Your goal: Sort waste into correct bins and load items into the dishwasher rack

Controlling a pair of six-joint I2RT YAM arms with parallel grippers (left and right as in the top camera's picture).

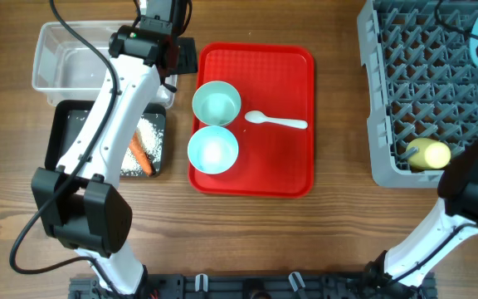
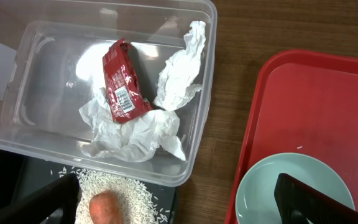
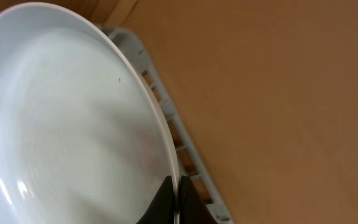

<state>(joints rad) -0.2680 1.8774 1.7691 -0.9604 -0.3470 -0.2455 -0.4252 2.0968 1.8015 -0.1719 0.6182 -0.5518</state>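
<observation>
My left gripper (image 2: 179,211) hangs open and empty over the near corner of the clear bin (image 1: 56,62), between the black bin (image 1: 65,137) and the red tray. In the clear bin lie a red foil wrapper (image 2: 123,84) and crumpled white napkin (image 2: 179,74). The black bin holds an orange carrot (image 1: 140,155) on white rice (image 1: 149,133). My right gripper (image 3: 176,194) is shut on the rim of the pale blue plate (image 3: 73,124), held on edge over the grey dishwasher rack (image 1: 413,83). A yellow cup (image 1: 428,154) lies in the rack.
The red tray (image 1: 285,162) carries a mint-green bowl (image 1: 216,104), a light blue bowl (image 1: 212,149) and a white plastic spoon (image 1: 276,122). Bare wooden table runs between the tray and the rack.
</observation>
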